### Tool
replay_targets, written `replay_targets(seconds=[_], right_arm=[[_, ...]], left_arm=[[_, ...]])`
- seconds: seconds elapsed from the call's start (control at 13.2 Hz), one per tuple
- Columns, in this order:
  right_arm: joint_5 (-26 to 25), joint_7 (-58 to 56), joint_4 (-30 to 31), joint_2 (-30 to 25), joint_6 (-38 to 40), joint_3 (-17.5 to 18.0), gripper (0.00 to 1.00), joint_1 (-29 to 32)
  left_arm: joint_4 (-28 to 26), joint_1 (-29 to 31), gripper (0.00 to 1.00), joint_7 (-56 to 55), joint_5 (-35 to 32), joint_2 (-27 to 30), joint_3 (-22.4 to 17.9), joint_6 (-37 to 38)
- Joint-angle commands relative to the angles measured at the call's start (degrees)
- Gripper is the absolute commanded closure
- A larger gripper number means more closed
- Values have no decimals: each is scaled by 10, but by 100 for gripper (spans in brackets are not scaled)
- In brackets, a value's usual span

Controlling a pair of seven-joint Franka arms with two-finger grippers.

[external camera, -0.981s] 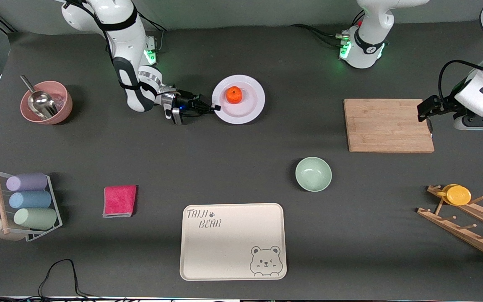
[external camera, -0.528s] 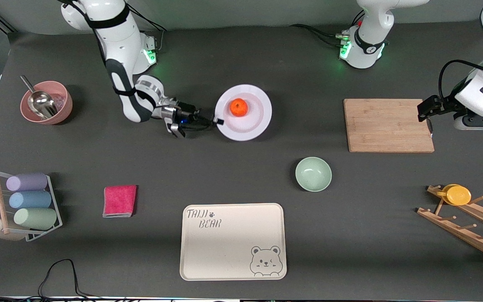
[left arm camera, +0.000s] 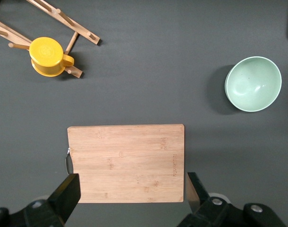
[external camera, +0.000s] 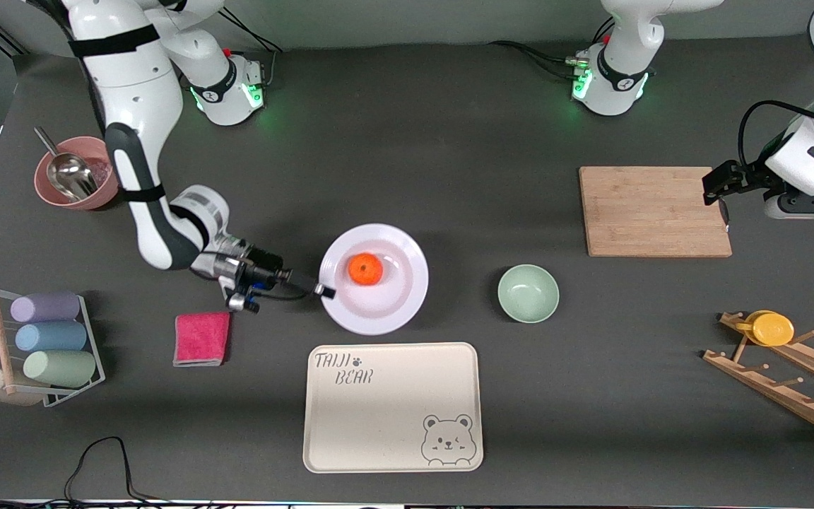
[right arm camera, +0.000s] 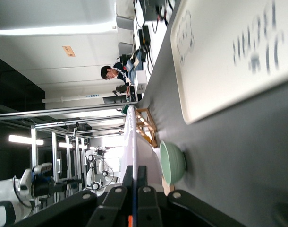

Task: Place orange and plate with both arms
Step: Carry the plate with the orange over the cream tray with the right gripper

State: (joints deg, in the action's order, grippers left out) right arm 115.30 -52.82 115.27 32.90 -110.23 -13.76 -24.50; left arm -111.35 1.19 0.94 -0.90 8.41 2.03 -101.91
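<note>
The pale plate (external camera: 386, 300) hangs in the air over the table near the beige bear tray and the mint-green bowl, with the orange (external camera: 365, 269) on its middle. My right gripper (external camera: 322, 290) is shut on the plate's rim at the right arm's side; in the right wrist view the rim (right arm camera: 134, 142) shows as a thin edge clamped between the fingers (right arm camera: 143, 196). My left gripper (external camera: 722, 212) is open and empty over the end of the wooden cutting board (external camera: 654, 211); its fingers (left arm camera: 68, 194) frame the board's edge (left arm camera: 126, 163).
The bear tray (external camera: 393, 406) lies nearest the front camera. The green bowl (external camera: 528, 293) stands beside the plate. A pink cloth (external camera: 201, 338), a rack of rolled cups (external camera: 43, 346), a pink bowl with a scoop (external camera: 76, 173) and a wooden rack with a yellow cup (external camera: 771, 329) surround them.
My right arm has carried the plate with the orange away from the robots' side toward the front camera, and up, to just short of the bear tray. The left arm has not moved.
</note>
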Motion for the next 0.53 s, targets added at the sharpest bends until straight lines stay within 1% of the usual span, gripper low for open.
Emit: replay_targets(seconds=[0.0,0.08,0.3,0.45], right_arm=[[-56,80,-168,103,-20,4,100,28],[-62,105,-232,142,-31,4,100,32],[-64,153,-389,248,-78,4,100,40],[-71,191,-463,298,-97,4,100,43]], left_arm=[[6,0,0,9,7,3,0,12],[6,0,0,9,7,3,0,12],[6,-1,0,10,7,3,0,12],[6,-4,0,9,7,3,0,12]])
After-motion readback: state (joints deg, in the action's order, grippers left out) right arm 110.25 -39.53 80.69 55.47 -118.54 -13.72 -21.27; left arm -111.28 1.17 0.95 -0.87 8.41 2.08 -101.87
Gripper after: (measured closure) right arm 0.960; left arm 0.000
